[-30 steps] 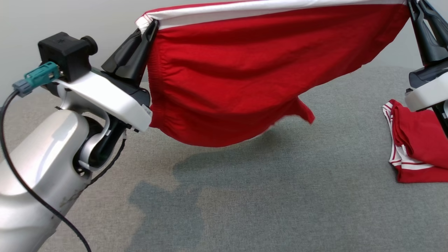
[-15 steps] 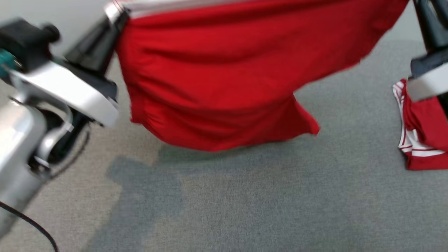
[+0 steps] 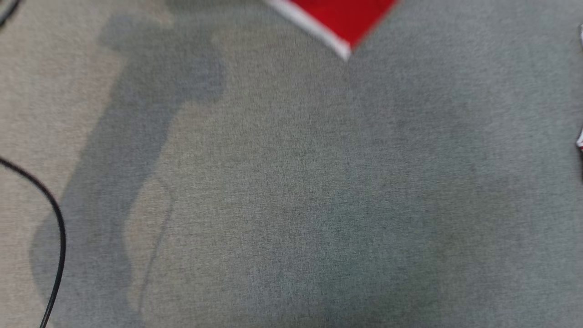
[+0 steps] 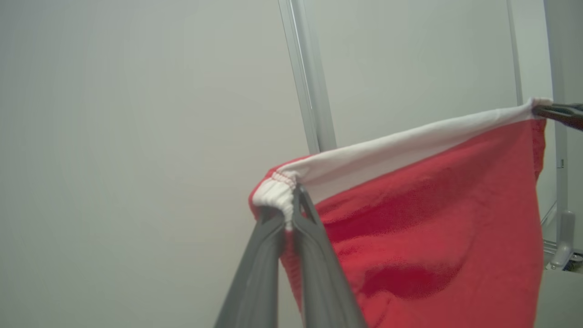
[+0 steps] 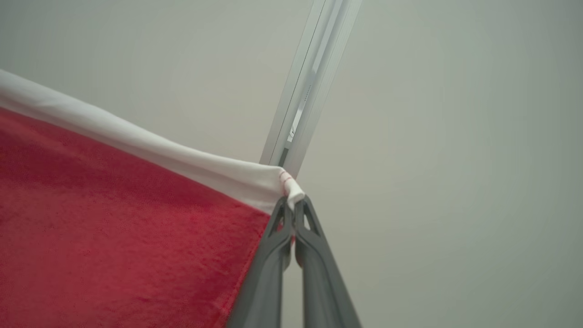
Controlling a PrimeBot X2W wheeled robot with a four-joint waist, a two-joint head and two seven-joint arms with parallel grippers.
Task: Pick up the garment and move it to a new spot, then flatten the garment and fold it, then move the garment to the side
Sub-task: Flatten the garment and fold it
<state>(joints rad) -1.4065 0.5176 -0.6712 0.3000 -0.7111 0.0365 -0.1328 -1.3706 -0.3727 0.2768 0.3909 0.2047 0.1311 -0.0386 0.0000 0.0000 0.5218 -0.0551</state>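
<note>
– Garment (image 4: 432,218) whereabouts, as you read them?
– Up in the air, stretched between the two arms. The left wrist view has the left gripper (image 4: 294,202) pinched tight on one bunched, gathered end of the white band. Far along that same band, at the picture's right edge, the tip of the right gripper (image 4: 558,111) nips the other end.
– And the right wrist view?
– That second grip close up: both fingers closed on the white corner, which carries a few red stitches, with red cloth falling away to the left. Behind stands a pale wall (image 5: 455,136) crossed by an aluminium rail (image 4: 309,91).
– What does the head view give?
– The grey tabletop (image 3: 319,205) below, with broad soft shadows and a black cable (image 3: 59,228) curving down its left side. At the top edge hangs a blurred red corner with a white border. I cannot tell whether it touches the surface.
– How does the cloth look overall?
– Bright red, with the white band pulled nearly straight along the top and the red part sagging in loose folds beneath it.
</note>
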